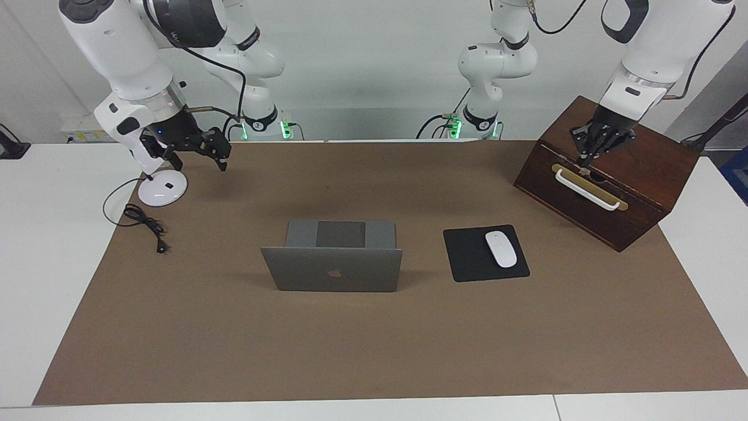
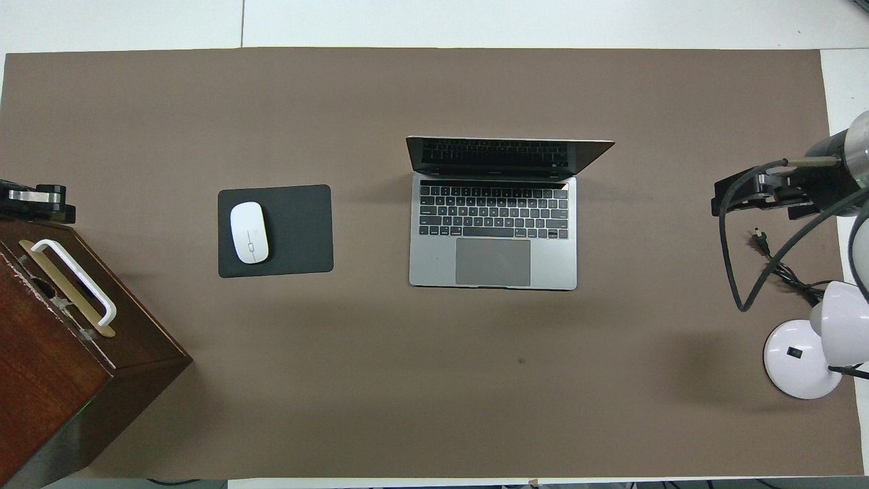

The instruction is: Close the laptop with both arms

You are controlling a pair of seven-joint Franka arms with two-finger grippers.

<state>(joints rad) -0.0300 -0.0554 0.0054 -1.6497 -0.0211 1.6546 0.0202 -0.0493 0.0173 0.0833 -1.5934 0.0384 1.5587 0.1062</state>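
Note:
The silver-grey laptop (image 1: 333, 275) stands open in the middle of the brown mat, its lid upright with the apple logo facing away from the robots. The overhead view shows its keyboard and trackpad (image 2: 493, 234). My right gripper (image 1: 198, 162) hangs open and empty over the mat's corner at the right arm's end, by the lamp base and well apart from the laptop; it also shows in the overhead view (image 2: 730, 197). My left gripper (image 1: 584, 166) points down beside the wooden box, just off its front. It is far from the laptop.
A black mouse pad (image 1: 467, 257) with a white mouse (image 1: 501, 249) lies beside the laptop toward the left arm's end. A dark wooden box (image 1: 643, 158) with a white handle (image 1: 586, 190) stands at that end. A white round lamp base (image 1: 162, 188) and black cable (image 1: 143, 225) lie at the right arm's end.

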